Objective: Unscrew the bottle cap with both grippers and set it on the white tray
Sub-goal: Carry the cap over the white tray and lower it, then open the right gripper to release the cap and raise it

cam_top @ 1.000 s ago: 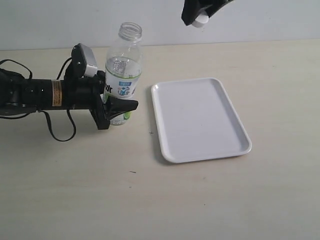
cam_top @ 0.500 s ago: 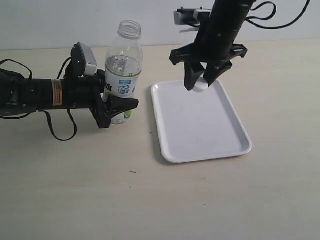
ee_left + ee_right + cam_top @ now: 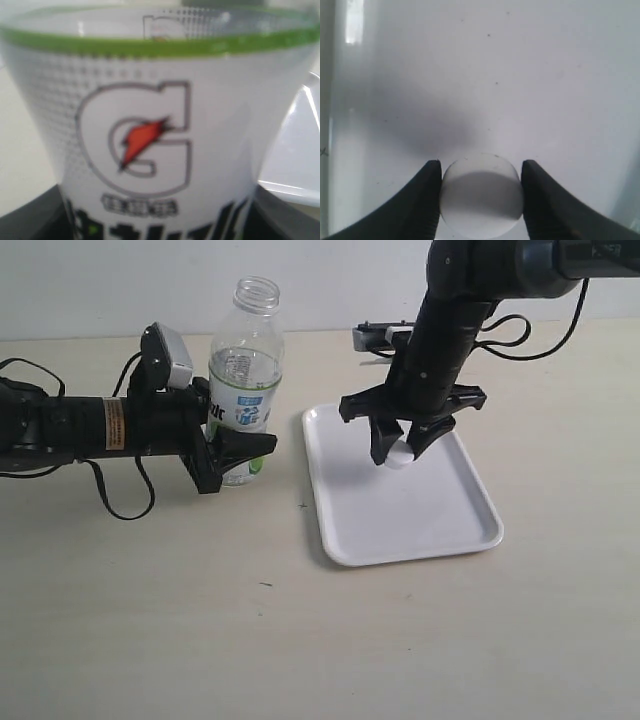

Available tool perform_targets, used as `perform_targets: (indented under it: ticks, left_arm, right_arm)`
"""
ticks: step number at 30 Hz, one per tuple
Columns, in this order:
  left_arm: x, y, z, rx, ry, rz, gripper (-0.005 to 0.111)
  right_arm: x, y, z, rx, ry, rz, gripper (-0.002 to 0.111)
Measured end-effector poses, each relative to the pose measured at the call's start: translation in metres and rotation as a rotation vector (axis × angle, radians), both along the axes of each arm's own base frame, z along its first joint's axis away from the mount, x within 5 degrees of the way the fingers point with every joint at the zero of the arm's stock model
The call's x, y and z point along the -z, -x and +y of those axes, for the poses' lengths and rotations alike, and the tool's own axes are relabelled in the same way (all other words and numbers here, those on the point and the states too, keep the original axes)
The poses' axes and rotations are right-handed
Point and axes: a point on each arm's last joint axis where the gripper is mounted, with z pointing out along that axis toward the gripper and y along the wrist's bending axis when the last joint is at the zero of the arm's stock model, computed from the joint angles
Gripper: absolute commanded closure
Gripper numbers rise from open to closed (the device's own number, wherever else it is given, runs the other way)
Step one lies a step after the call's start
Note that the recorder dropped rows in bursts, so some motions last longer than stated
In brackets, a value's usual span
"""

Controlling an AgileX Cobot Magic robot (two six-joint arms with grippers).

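Note:
The clear bottle (image 3: 243, 380) stands upright on the table with its neck uncapped. My left gripper (image 3: 238, 452) is shut on its lower body, and its label (image 3: 150, 145) fills the left wrist view. The white bottle cap (image 3: 398, 455) hangs just above the white tray (image 3: 440, 515), pinched between the fingers of my right gripper (image 3: 400, 452), which points straight down. In the right wrist view the bottle cap (image 3: 481, 194) sits tight between the two black fingers, with the tray floor (image 3: 510, 65) close beneath.
The beige table (image 3: 300, 630) carries the tray to the right of the bottle. A white wall runs along the far edge. The left arm and its black cable (image 3: 115, 502) lie low across the table's left side.
My right gripper has come down from high above the table to just over the tray, carrying the bottle cap. The left gripper and the bottle have stayed put.

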Motion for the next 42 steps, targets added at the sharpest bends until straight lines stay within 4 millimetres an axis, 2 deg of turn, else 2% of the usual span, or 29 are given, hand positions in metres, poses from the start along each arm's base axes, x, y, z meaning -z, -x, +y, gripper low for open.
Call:
perform_targets:
  ticks: [4,15,22,36,42]
  left_arm:
    - [0.000,0.000,0.000,0.001,-0.002,-0.004,0.107]
    - [0.000,0.000,0.000,0.001,-0.002,-0.004,0.107]
    - [0.000,0.000,0.000,0.001,-0.002,-0.004,0.107]
    - [0.000,0.000,0.000,0.001,-0.002,-0.004,0.107]
    - [0.000,0.000,0.000,0.001,-0.002,-0.004,0.107]
  right_arm:
    - [0.015,0.000,-0.002,0.012,0.032,0.031,0.108]
    - [0.017,-0.007,-0.003,0.027,0.037,-0.029,0.107]
    - [0.017,-0.008,-0.003,0.027,0.039,-0.049,0.080]
    - [0.017,-0.008,-0.003,0.028,0.039,-0.050,0.037]
    - [0.016,-0.009,-0.003,0.028,0.038,-0.054,0.035]
